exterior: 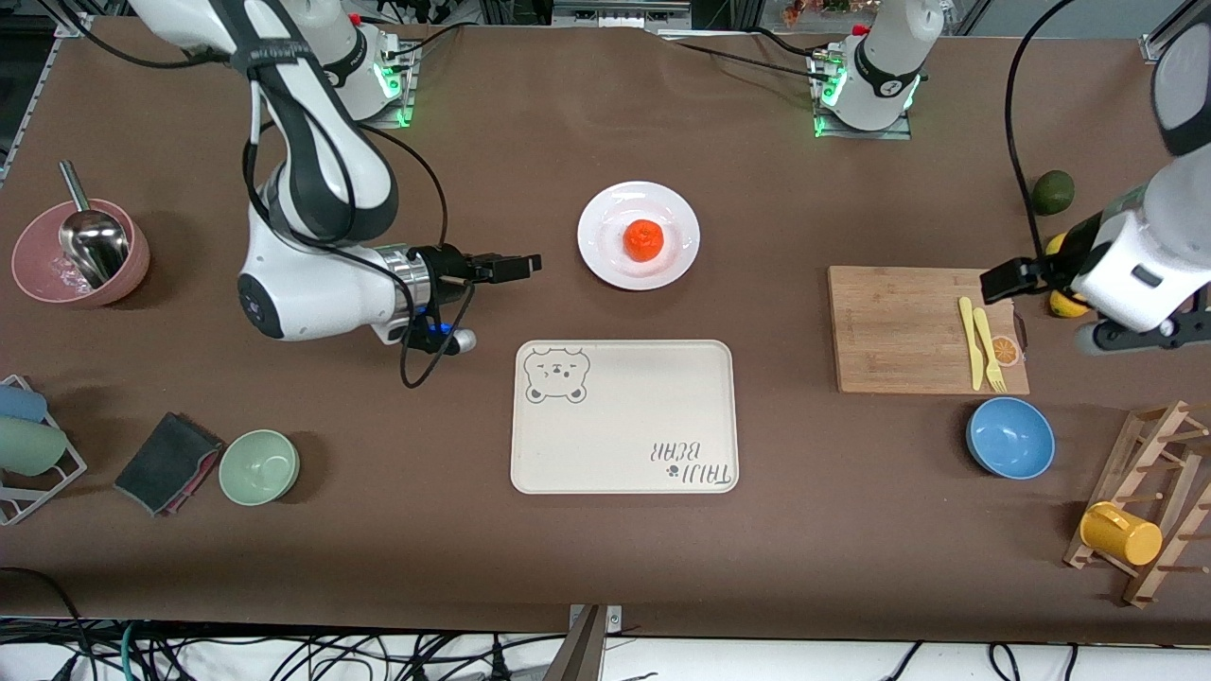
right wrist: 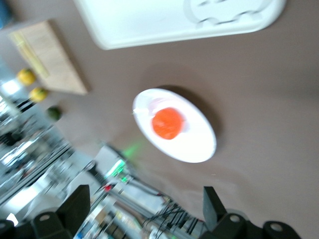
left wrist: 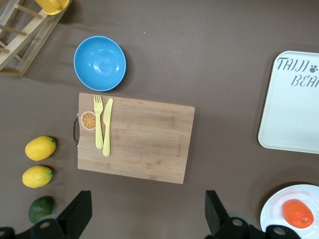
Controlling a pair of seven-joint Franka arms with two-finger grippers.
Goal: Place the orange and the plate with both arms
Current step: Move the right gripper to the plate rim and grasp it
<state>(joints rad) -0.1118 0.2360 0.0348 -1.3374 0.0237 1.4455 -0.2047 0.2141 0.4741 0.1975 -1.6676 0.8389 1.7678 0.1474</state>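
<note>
Orange (exterior: 644, 239) sits mid plate (exterior: 599, 248), round so no real long axis. Right gripper (exterior: 518, 266) beside plate, left gripper (exterior: 1005, 282) over cutting board (exterior: 899, 327), both fingers wide, empty.

A cream rectangular tray with a bear drawing (exterior: 624, 416) lies mid-table toward the front edge. A bamboo cutting board (exterior: 913, 329) carries a yellow plastic knife (exterior: 970, 342) and fork (exterior: 989, 350); a blue bowl (exterior: 1009, 438) sits nearer the front edge. A pink bowl holding a metal scoop (exterior: 80, 253), a pale green bowl (exterior: 259, 466) and a dark folded cloth (exterior: 167, 462) sit toward the right arm's end; a wooden rack with a yellow mug (exterior: 1120, 533) fills the corner at the left arm's end.
</note>
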